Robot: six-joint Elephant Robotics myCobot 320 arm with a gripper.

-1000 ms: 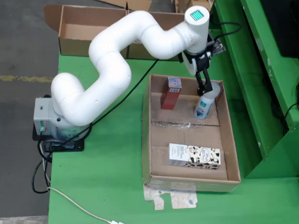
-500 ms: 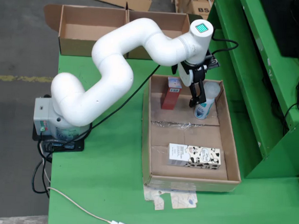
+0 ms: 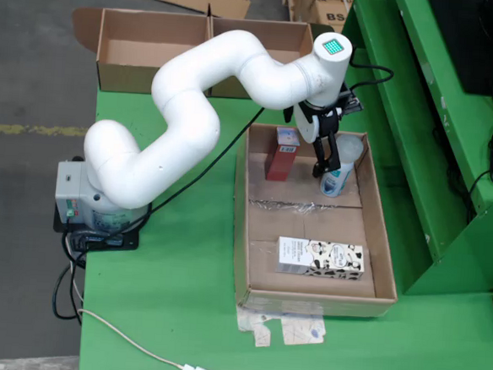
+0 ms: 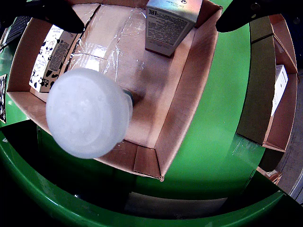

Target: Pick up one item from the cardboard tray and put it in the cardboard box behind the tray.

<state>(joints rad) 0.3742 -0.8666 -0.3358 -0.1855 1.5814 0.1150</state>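
Clearly, in the still view, the gripper (image 3: pixel 326 169) hangs over the far right part of the cardboard tray (image 3: pixel 377 253), with its dark fingers (image 3: pixel 320 156) coming down at the white bottle (image 3: pixel 337 174) with the pale cap. One finger crosses in front of the bottle's left side; whether it touches, I cannot tell. The bottle stands upright, just right of the red carton (image 3: pixel 282 154); the cow-patterned carton (image 3: pixel 320 258) lies nearer, well apart. The cardboard box (image 3: pixel 154 51) waits open at the far side of the green table (image 3: pixel 162 306).

From the view riding on the gripper, the bottle's round cap (image 4: pixel 88 112) fills the left middle, and the two fingertips (image 4: pixel 61 16) sit spread at the top corners, well apart, holding nothing.

I judge the bottle light, smooth plastic, rather slippery and easy to tip. The body under the cap seems the better hold, as the cap is wide and rounded.
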